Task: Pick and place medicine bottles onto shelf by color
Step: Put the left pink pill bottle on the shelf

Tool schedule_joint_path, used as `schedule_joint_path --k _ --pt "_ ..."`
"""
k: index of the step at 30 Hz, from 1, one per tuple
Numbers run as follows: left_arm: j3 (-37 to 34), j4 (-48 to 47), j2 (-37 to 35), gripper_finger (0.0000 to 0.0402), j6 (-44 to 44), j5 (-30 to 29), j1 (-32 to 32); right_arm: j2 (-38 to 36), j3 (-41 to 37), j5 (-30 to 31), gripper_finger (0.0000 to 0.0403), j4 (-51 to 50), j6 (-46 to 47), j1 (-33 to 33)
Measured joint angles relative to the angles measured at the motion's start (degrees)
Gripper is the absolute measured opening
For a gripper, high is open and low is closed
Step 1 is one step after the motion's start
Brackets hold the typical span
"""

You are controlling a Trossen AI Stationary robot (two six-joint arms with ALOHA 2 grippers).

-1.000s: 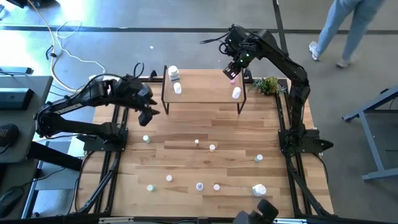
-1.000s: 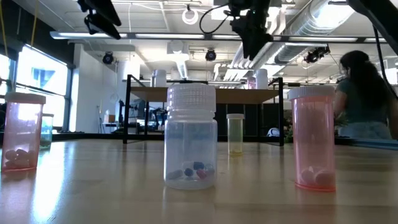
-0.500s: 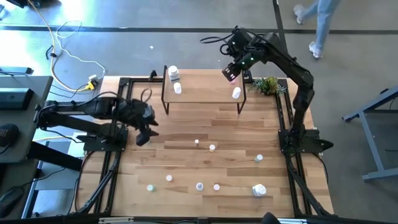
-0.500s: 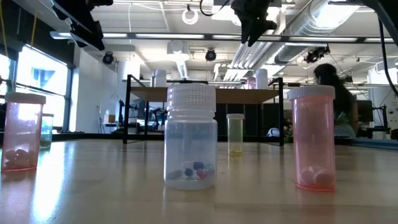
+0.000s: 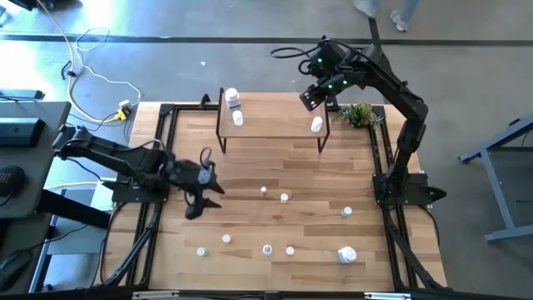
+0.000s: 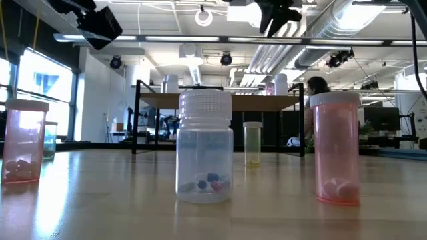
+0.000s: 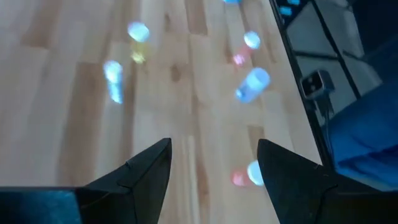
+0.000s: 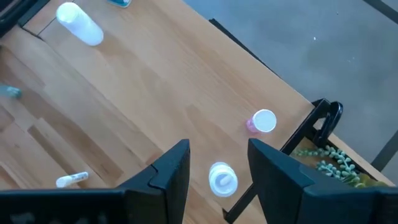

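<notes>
4 bottles [image 8: 222, 179] stand upright on shelf [image 8: 155, 106]; none lies flat.

No legible text or labels.

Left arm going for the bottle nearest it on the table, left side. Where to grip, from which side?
Grip the bottle around its body just under the cap, coming straight down. It appears to stand upright and apart from the others, so there is room for the fingers either side. The left gripper is open and empty just beside it; the right gripper waits over the shelf.
</notes>
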Motion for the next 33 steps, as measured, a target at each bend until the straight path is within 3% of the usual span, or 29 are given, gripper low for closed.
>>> schedule_joint_path --k 19,33 --pt "0.0 9.54 17.65 0.0229 -2.56 -10.06 -15.79 0.0 0.15 -0.3 0.0154 0.0 0.03 2.7" --pt "0.02 14.11 27.42 0.0229 -4.06 -14.69 -21.64 0.01 0.15 -0.31 0.0154 -0.02 1.34 2.68"
